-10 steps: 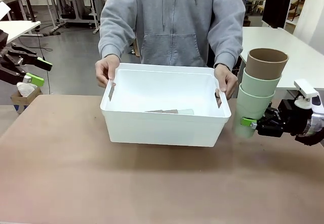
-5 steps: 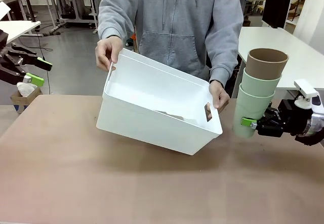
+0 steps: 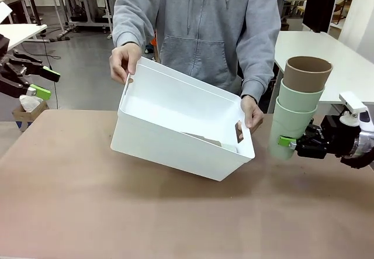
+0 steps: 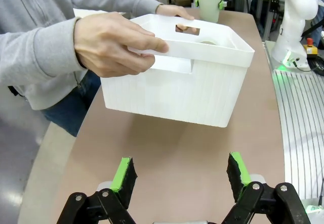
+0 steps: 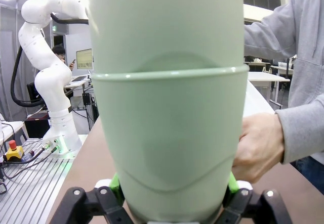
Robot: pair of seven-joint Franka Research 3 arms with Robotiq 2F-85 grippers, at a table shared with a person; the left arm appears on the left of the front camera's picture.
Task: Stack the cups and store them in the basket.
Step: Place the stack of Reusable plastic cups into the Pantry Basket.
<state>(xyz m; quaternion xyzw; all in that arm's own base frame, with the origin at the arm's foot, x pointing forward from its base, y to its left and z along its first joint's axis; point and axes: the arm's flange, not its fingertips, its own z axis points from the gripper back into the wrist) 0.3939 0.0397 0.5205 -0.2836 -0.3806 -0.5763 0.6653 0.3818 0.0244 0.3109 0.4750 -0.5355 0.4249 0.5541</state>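
Observation:
A stack of three cups (image 3: 297, 110), two mint green under a tan one, stands upright at the right of the table. My right gripper (image 3: 292, 144) is shut on the lowest mint cup (image 5: 167, 123) near its base. The person's hands hold the white basket (image 3: 175, 139) by both handle holes, with its picture-left end raised and its open top tipped toward the cup stack. Something tan and pale (image 3: 204, 138) lies in the basket's low end, partly hidden. My left gripper (image 3: 36, 80) hangs open at the far left, off the table edge, with the basket (image 4: 202, 82) ahead of it.
The person stands at the far side, one hand (image 4: 111, 44) on the basket's raised end and the other hand (image 5: 258, 143) on the low end beside the cup stack. Brown tabletop (image 3: 175, 218) stretches in front of the basket. White tables stand behind.
The person has tipped the basket, picture-left end up, then sunk it slightly. Both arms and the cup stack have stayed still.

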